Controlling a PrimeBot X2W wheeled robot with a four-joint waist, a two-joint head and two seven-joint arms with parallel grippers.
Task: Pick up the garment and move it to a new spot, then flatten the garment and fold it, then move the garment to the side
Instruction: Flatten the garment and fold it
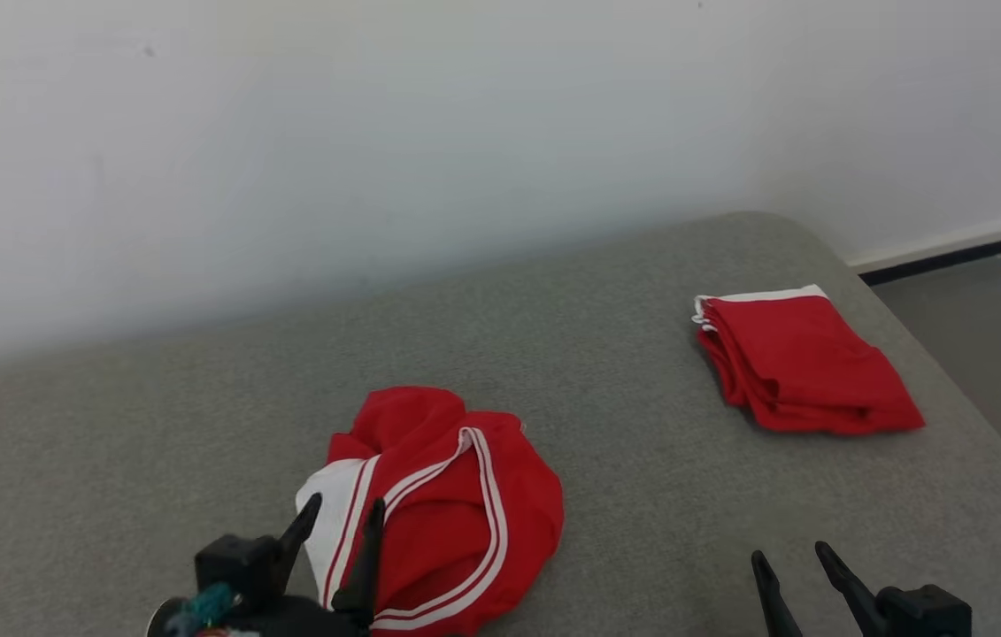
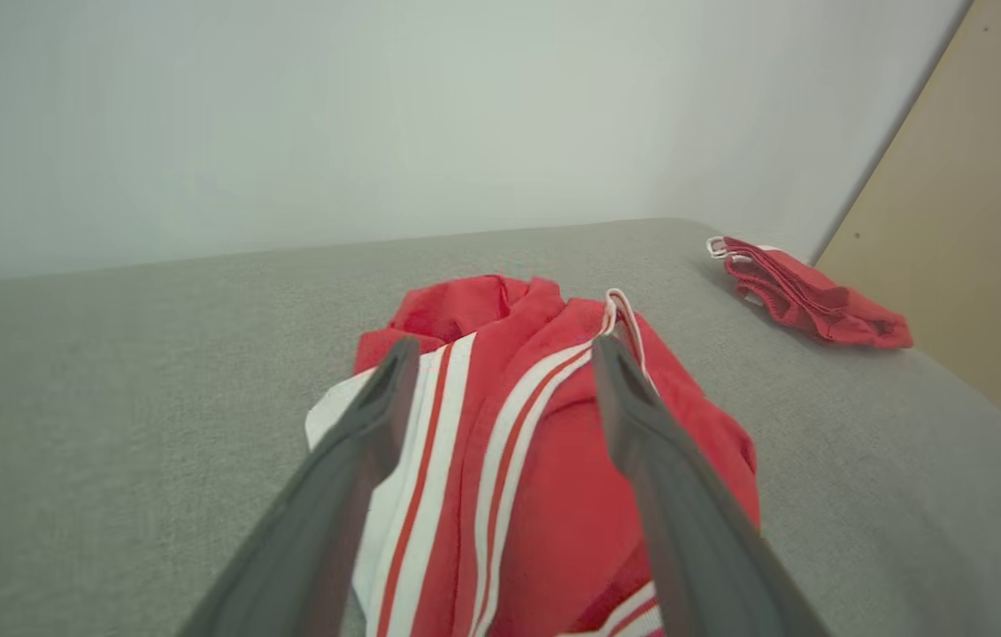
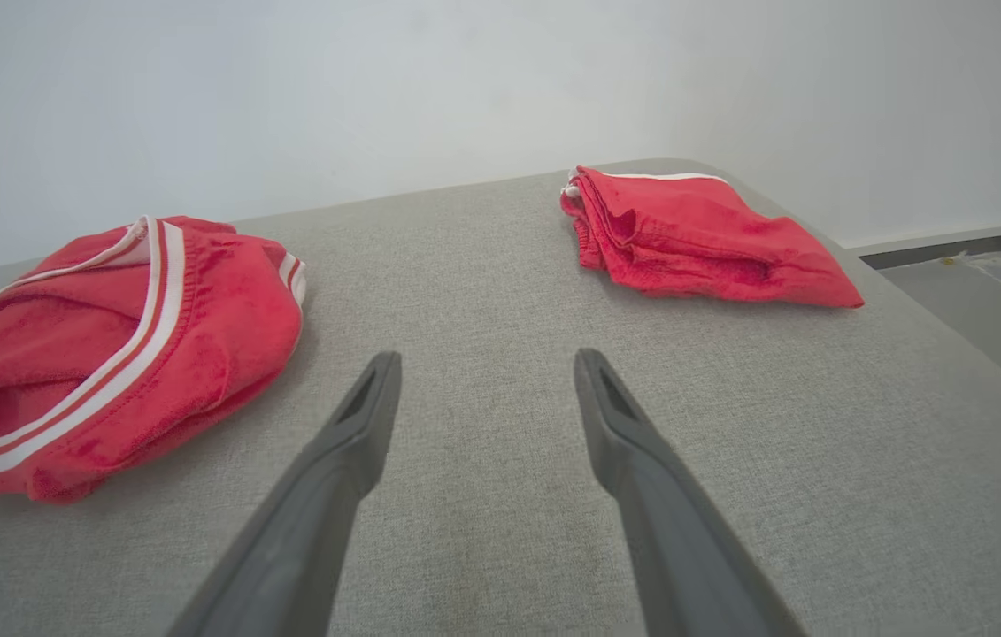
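Observation:
A crumpled red garment (image 1: pixel 456 504) with white stripes lies in a heap on the grey surface near the front left. My left gripper (image 1: pixel 345 515) hovers over its near left edge, open, with nothing between the fingers. In the left wrist view the garment (image 2: pixel 518 460) lies just beyond and under the open gripper (image 2: pixel 504 354). My right gripper (image 1: pixel 788 559) stands open at the lower right above bare grey fabric, well to the right of the heap. In the right wrist view the garment (image 3: pixel 102 345) sits to the left of the open gripper (image 3: pixel 482 364).
A second red garment (image 1: pixel 805 363), folded, lies at the far right of the grey surface (image 1: pixel 642 495), also seen folded (image 3: pixel 695 239) in the right wrist view. The surface's right edge drops to a grey floor (image 1: pixel 996 336). A white wall (image 1: pixel 376 133) stands behind.

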